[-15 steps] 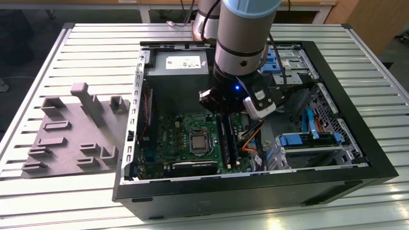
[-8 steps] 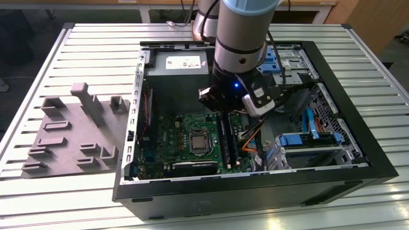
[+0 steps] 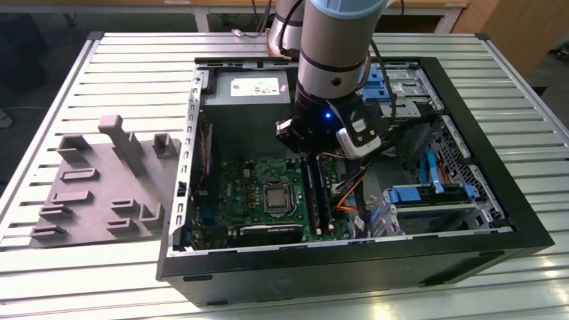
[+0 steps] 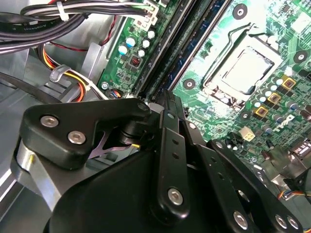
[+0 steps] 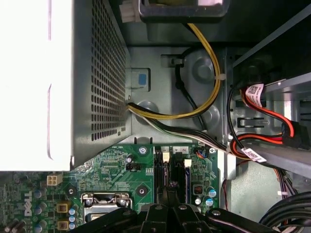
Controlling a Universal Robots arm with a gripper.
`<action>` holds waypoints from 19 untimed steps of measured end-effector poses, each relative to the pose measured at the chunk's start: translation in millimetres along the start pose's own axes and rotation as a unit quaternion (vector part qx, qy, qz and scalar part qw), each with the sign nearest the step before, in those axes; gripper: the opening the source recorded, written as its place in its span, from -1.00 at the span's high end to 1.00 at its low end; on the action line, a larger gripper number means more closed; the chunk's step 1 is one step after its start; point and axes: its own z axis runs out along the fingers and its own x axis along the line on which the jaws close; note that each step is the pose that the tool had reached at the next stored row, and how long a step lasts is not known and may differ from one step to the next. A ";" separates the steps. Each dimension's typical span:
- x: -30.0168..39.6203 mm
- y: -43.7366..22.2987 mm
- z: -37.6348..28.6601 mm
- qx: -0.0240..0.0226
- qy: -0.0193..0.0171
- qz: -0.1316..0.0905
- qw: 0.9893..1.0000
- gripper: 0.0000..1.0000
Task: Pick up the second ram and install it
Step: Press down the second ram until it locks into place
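In the exterior view my gripper [image 3: 307,155] reaches down into the open computer case [image 3: 498,220], at the far end of the memory slots on the green motherboard [image 3: 244,193]. The second ram [image 3: 313,195] is a long dark stick lying along a slot, running from under the fingertips toward the case front. Both wrist views show the black fingers drawn together, the gripper [image 4: 166,97] [image 5: 167,195] lined up over that slot. The fingers do not pinch the stick; I cannot tell whether they rest on its edge.
The processor socket [image 3: 277,199] [image 4: 245,68] sits beside the slots. The power supply [image 3: 249,100] [image 5: 63,82] and its cable bundle [image 5: 204,107] are just beyond the gripper. Blue drive brackets [image 3: 427,197] stand at the exterior view's right. A grey fixture block [image 3: 102,187] lies outside the case at its left.
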 end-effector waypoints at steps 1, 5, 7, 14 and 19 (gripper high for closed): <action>0.0 0.0 0.0 0.000 0.000 0.000 1.000 0.79; 0.0 0.0 1.3 0.000 0.000 0.000 1.000 0.79; 0.0 0.0 2.1 0.000 0.000 0.000 1.000 0.79; 0.0 0.4 4.2 0.000 0.000 0.000 1.000 0.79; 0.0 0.6 5.3 0.000 0.000 0.000 1.000 0.79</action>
